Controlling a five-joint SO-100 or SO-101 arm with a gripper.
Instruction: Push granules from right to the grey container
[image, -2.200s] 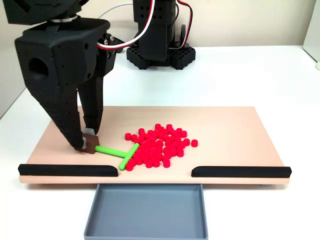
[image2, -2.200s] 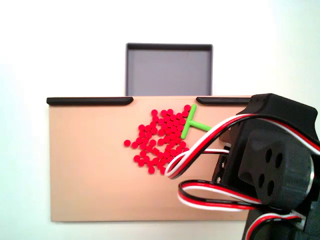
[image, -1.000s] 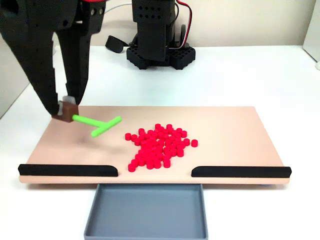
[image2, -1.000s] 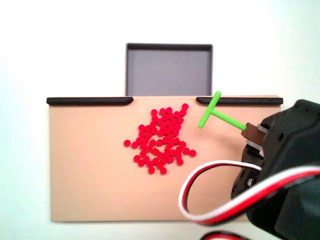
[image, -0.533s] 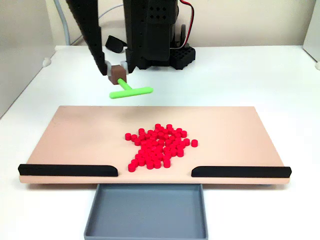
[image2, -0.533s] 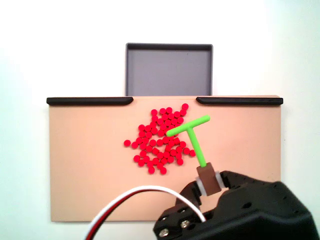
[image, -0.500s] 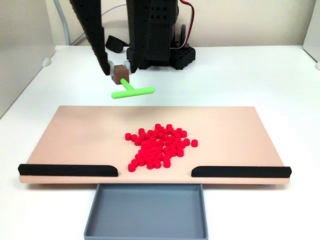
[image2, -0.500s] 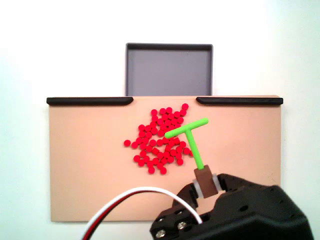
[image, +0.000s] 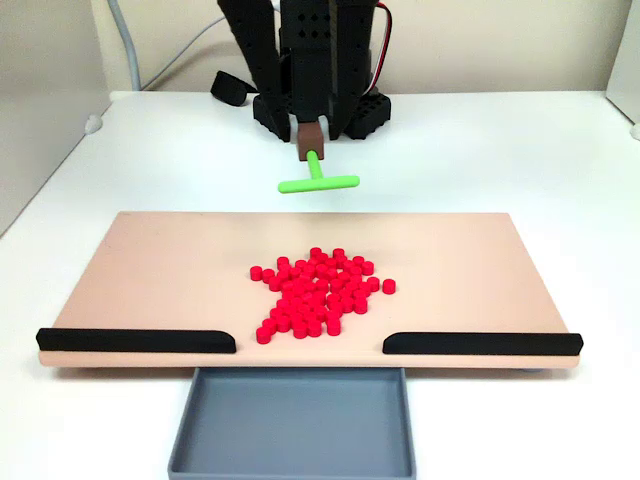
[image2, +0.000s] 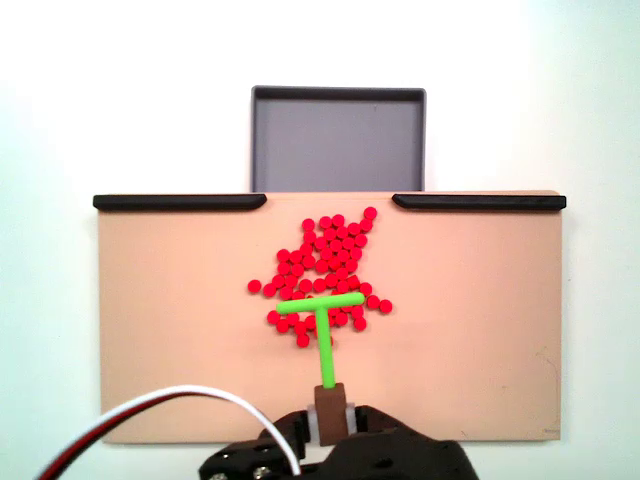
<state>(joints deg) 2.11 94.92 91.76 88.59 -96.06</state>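
The granules (image: 315, 295) form a loose red cluster in the middle of the beige board (image: 150, 270); from above the granules (image2: 322, 268) lie just below the gap between the black strips. The grey container (image: 292, 420) sits against the board's front edge, and the same grey container (image2: 338, 135) is at the top when seen from above. My gripper (image: 311, 128) is shut on the brown handle of a green T-shaped pusher (image: 318, 183), held in the air over the board's far edge. Seen from above, my gripper (image2: 330, 425) holds the pusher (image2: 322, 325) with its crossbar over the cluster's rear part.
Two black strips (image: 137, 340) (image: 482, 343) line the board's front edge, with a gap between them at the container. The arm's black base (image: 320, 105) stands behind the board. White table surrounds everything.
The gripper lifted the pusher off the board from the left of the granules, then swung it right to the centre behind the cluster. The granules have not moved since it lifted.
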